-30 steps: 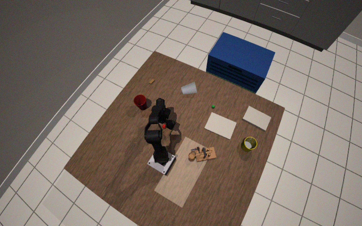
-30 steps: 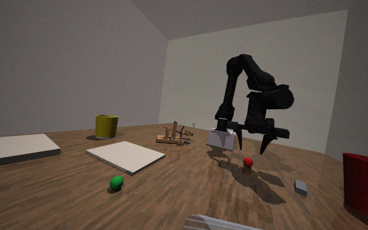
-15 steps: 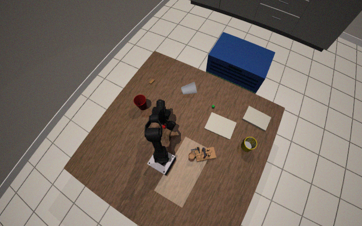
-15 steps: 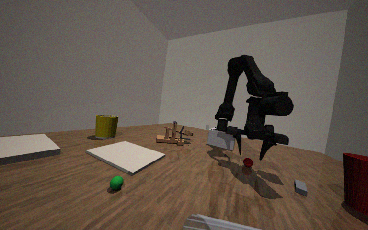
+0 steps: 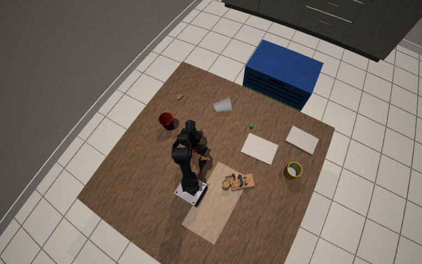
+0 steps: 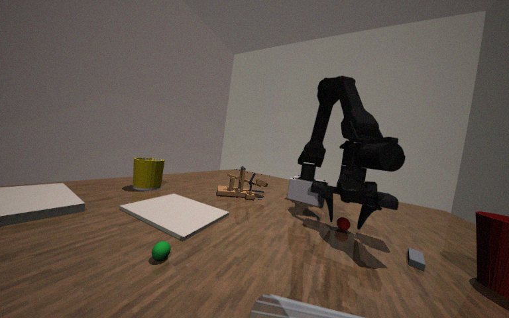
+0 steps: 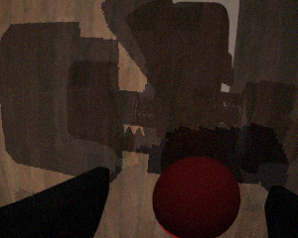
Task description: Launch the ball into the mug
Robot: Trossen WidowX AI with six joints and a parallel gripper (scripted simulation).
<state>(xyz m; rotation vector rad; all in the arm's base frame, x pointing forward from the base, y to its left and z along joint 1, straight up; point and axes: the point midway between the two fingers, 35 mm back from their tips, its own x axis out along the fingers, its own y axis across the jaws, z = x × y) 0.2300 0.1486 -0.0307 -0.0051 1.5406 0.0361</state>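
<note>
Exterior view: gripper (image 6: 344,224) (image 7: 187,200) parted around the red ball (image 6: 343,223) (image 7: 196,197)

Its fingertips stand apart, grasping nothing, above the counter (image 5: 134,170) (image 6: 225,271).

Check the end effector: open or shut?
Open. In the exterior view, the end effector has its fingertips apart, with gaps on both sides of the red ball.

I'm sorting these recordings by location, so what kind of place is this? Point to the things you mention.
Probably a kitchen or a kitchen-like room: dark drawer cabinets (image 5: 334,19), a white tiled floor (image 5: 347,209) and a brown wooden table (image 5: 134,183) (image 6: 217,271).
</note>
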